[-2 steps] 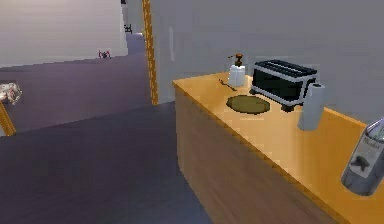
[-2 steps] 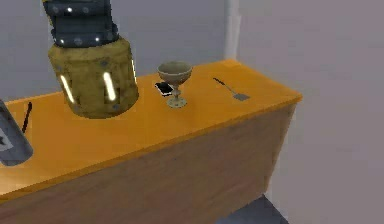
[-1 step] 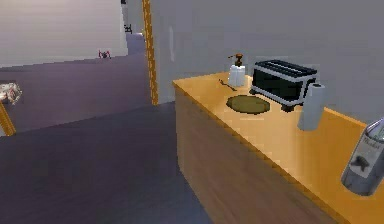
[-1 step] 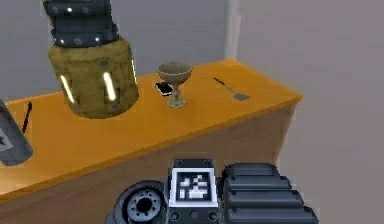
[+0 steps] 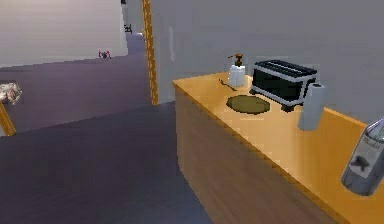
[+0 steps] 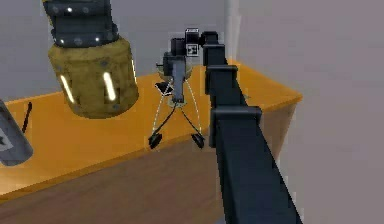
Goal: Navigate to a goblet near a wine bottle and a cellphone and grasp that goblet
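My arm (image 6: 235, 130) rises as a dark bar over an orange wooden counter (image 6: 100, 150). At its far end the gripper (image 6: 176, 140) hangs with its thin fingers (image 6: 156, 138) pointing down over the counter's front edge, and it holds nothing. A large brass-coloured cylinder with a dark top (image 6: 93, 68) stands left of the gripper. In the forward view the same counter (image 5: 250, 140) runs along the right, carrying a soap dispenser (image 5: 237, 73), a black toaster (image 5: 284, 80), a round dark mat (image 5: 248, 103) and a pale upright cylinder (image 5: 313, 106).
A grey wine bottle (image 5: 365, 160) stands at the forward view's right edge and again at the arm side view's left edge (image 6: 10, 135). An orange-framed doorway (image 5: 150, 50) opens beyond the counter's end. Grey floor (image 5: 90, 160) spreads to the left.
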{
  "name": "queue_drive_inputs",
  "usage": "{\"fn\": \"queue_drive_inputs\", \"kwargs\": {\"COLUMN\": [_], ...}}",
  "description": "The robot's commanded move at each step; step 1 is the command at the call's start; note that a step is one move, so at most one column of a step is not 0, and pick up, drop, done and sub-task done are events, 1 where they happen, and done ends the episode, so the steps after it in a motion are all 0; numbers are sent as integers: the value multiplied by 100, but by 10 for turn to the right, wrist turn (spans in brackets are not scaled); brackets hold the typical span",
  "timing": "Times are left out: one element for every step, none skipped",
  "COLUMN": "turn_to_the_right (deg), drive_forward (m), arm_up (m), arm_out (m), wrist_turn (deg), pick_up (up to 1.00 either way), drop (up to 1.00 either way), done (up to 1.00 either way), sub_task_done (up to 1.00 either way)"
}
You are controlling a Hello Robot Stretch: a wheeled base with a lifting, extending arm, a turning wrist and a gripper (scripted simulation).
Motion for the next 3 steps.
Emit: {"fn": "queue_drive_inputs", "kwargs": {"turn_to_the_right": [0,0,0], "drive_forward": [0,0,0], "arm_up": [0,0,0], "arm_out": [0,0,0], "wrist_turn": [450,450,450], "pick_up": [0,0,0], "drop": [0,0,0], "done": [0,0,0], "sub_task_done": [0,0,0]}}
